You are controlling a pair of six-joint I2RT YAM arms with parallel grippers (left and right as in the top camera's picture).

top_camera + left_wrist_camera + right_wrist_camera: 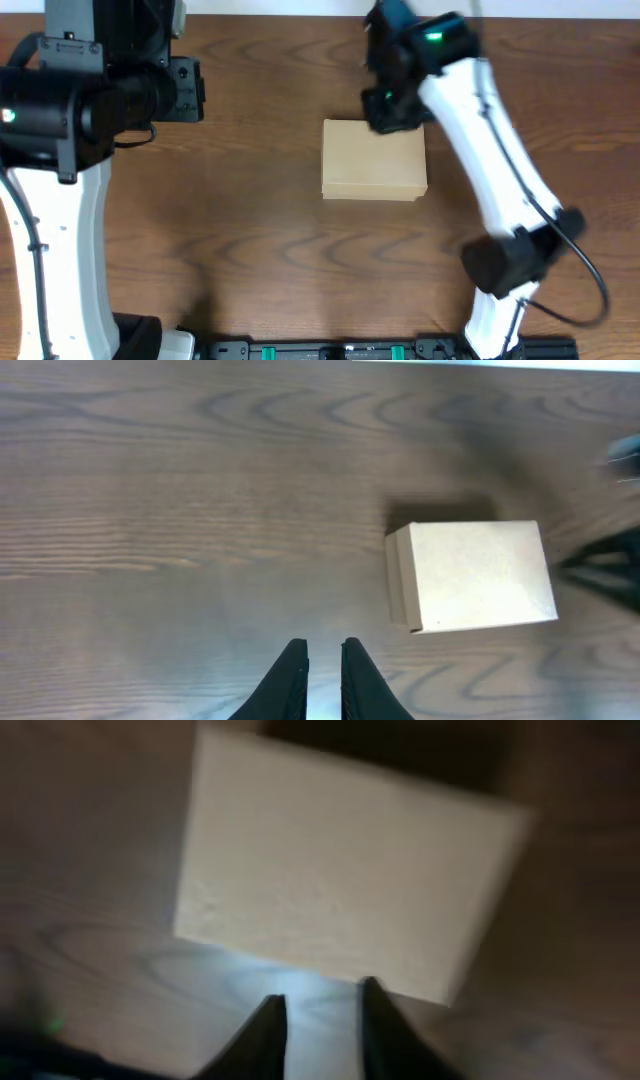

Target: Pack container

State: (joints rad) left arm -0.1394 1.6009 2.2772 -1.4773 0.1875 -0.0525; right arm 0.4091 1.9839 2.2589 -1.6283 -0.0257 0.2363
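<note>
The container [375,160] is a plain tan cardboard box lying flat on the wooden table with its lid closed. It also shows in the left wrist view [475,575] and, blurred, in the right wrist view [340,880]. My right gripper [394,112] hovers at the box's far edge. In its own view its fingers [320,995] are slightly apart and empty, just beside the box's edge. My left gripper [190,90] is well to the left of the box. Its fingers [322,648] are nearly together and hold nothing.
The wooden table [250,230] extends all around the box. The left arm's white link [55,260] stands at the left front and the right arm's white link [500,180] crosses the right side. A black rail [330,350] runs along the front edge.
</note>
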